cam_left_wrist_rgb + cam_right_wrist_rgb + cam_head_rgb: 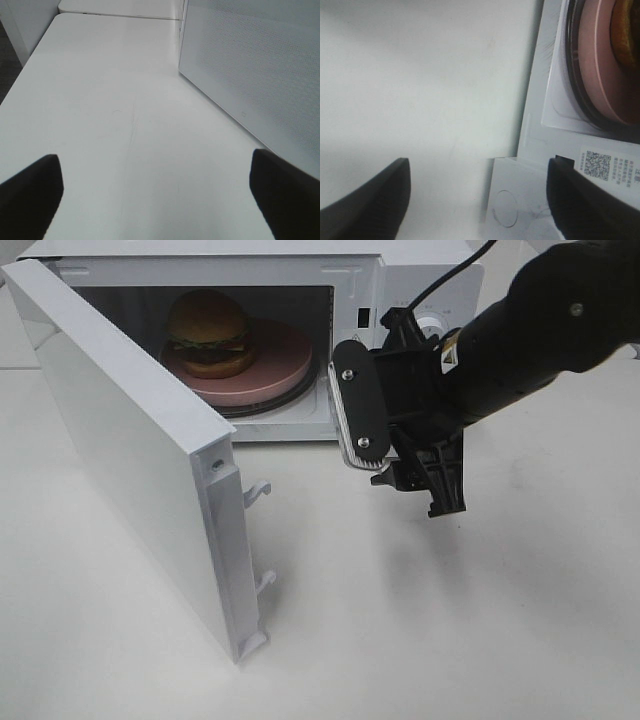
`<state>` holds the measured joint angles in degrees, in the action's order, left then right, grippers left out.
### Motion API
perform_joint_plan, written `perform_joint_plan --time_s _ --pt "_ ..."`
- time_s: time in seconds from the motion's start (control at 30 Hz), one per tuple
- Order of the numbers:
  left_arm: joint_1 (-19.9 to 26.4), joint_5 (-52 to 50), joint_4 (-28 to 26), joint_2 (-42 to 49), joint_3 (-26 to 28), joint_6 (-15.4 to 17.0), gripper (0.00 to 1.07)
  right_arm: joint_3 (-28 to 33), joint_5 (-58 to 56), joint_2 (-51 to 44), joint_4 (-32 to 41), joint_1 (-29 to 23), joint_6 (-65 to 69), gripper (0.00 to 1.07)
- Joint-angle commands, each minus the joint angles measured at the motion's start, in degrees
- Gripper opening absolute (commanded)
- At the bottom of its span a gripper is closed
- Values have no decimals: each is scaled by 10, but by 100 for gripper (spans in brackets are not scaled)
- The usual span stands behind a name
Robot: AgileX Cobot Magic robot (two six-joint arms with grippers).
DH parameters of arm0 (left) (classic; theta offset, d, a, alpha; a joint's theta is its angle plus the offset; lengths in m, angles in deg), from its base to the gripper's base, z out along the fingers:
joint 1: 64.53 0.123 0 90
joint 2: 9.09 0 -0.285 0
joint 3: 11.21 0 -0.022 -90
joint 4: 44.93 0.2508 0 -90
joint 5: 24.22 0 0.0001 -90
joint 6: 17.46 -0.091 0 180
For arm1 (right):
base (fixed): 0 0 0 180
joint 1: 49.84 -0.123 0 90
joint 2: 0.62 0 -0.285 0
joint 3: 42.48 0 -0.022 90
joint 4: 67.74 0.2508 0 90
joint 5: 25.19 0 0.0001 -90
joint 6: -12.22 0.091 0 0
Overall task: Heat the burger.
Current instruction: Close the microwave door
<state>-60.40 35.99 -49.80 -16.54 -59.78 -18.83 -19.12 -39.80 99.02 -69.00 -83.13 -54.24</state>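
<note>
Fingers on your right gripper are standing wide apart and gripping nothing. The gripper is hovering above the table, just in front of the right front corner of the microwave. You cannot tell whether one finger is brushing the frame there. Your left gripper is also spreading its two dark, blunt fingers wide, holding nothing and hanging over the smooth white tabletop.

The burger is sitting inside the open microwave, on the left part of a flat, round pink plate. That plate is resting on a dark-rimmed turntable.

From the high camera you are getting the whole burger: a glossy, domed golden-brown bun, a dark patty and a frill of green lettuce. You are also seeing the ribbed metal pad on one right finger and a black cable running behind the arm. The door is swinging out to the left and toward the near side, showing its plain white outer face and two small white hook latches on its edge.

Your right wrist camera is catching only a sliver of bun and the plate's matte pink rim. It alone is showing a QR-code label on the front frame.

Your left wrist camera is looking along the door's outer face, where a fine dotted mesh is covering the panel.
</note>
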Motion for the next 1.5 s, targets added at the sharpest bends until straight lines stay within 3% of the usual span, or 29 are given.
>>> perform_joint_plan --time_s 0.03,0.37,0.43,0.8,1.5 --pt "-3 -9 -3 11 -1 -1 93 11 0 -18 -2 4 18 74" --pt "-3 -9 -3 11 -1 -1 93 92 -30 -118 -2 4 193 74" --pt "-3 -9 -3 11 -1 -1 93 114 -63 -152 -1 4 298 74" --pt "-3 -9 -3 11 -1 -1 93 118 -219 -219 -1 4 580 74" --pt "-3 -9 -3 11 -1 -1 93 118 -439 -340 -3 4 686 74"
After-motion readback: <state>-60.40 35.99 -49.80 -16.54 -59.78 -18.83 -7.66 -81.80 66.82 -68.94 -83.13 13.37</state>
